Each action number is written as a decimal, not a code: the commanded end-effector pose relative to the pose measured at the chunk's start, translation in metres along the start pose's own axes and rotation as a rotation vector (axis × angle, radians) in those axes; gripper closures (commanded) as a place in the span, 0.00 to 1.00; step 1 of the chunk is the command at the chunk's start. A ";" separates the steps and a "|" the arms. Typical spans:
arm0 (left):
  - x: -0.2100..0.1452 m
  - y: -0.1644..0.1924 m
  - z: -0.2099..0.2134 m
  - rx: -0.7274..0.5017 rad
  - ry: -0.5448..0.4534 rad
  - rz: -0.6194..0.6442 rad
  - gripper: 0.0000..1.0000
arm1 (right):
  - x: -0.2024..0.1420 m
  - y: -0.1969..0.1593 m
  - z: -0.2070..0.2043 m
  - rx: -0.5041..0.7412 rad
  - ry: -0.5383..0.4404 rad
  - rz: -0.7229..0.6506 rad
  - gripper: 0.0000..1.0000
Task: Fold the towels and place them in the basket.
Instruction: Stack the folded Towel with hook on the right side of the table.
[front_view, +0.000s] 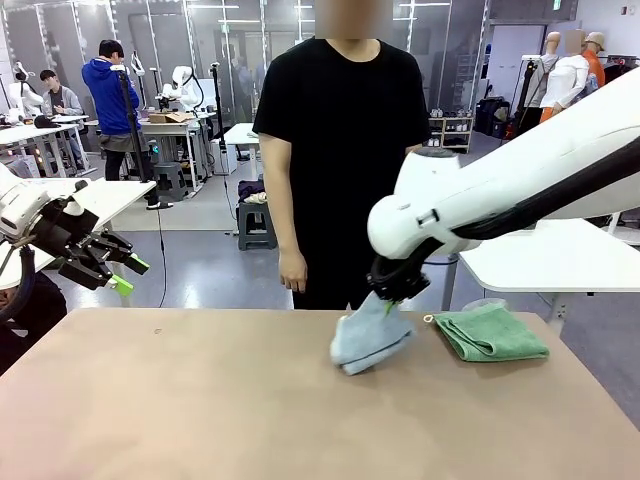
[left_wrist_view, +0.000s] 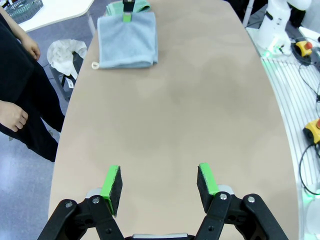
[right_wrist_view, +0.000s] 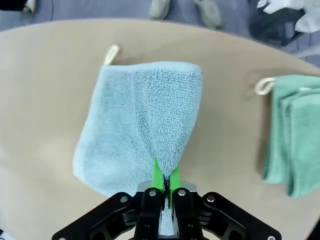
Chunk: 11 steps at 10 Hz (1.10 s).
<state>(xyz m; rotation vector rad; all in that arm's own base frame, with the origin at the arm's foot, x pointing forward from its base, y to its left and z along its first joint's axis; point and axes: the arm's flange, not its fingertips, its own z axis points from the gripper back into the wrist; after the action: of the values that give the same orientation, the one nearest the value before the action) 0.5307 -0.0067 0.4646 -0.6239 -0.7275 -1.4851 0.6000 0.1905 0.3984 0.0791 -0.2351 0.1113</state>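
A pale grey-blue towel (front_view: 370, 338) hangs over the table right of centre, lifted off the surface. My right gripper (front_view: 392, 296) is shut on the middle part of it; in the right wrist view the green pads (right_wrist_view: 158, 176) pinch the towel (right_wrist_view: 140, 120) between them. A folded mint green towel (front_view: 490, 333) rests flat beside it, seen also at the right of the wrist view (right_wrist_view: 295, 135). My left gripper (front_view: 128, 274) hangs open above the table's left edge, and its wrist view shows nothing between the pads (left_wrist_view: 111, 182). The basket is at the top left of the left wrist view.
A person in black stands at the far side of the table (front_view: 180, 400), one hand (front_view: 292, 272) hanging near the edge. A white table (front_view: 560, 255) stands behind at the right. The left wrist view looks down the bare tabletop (left_wrist_view: 170, 110) toward the blue towel (left_wrist_view: 127, 40).
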 end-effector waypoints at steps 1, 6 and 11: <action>0.000 0.000 0.000 0.003 0.002 -0.002 0.24 | -0.006 -0.027 0.017 -0.057 -0.021 0.069 0.95; 0.000 0.000 0.000 0.003 0.002 -0.002 0.24 | 0.015 -0.100 0.053 -0.100 -0.025 0.153 0.95; 0.000 0.000 0.000 0.003 0.002 -0.002 0.24 | 0.028 -0.136 0.077 -0.091 0.001 0.173 0.95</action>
<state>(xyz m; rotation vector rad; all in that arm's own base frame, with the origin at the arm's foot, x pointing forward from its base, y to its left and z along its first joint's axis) 0.5307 -0.0067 0.4646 -0.6239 -0.7275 -1.4850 0.6225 0.0574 0.4648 -0.0482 -0.2603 0.2457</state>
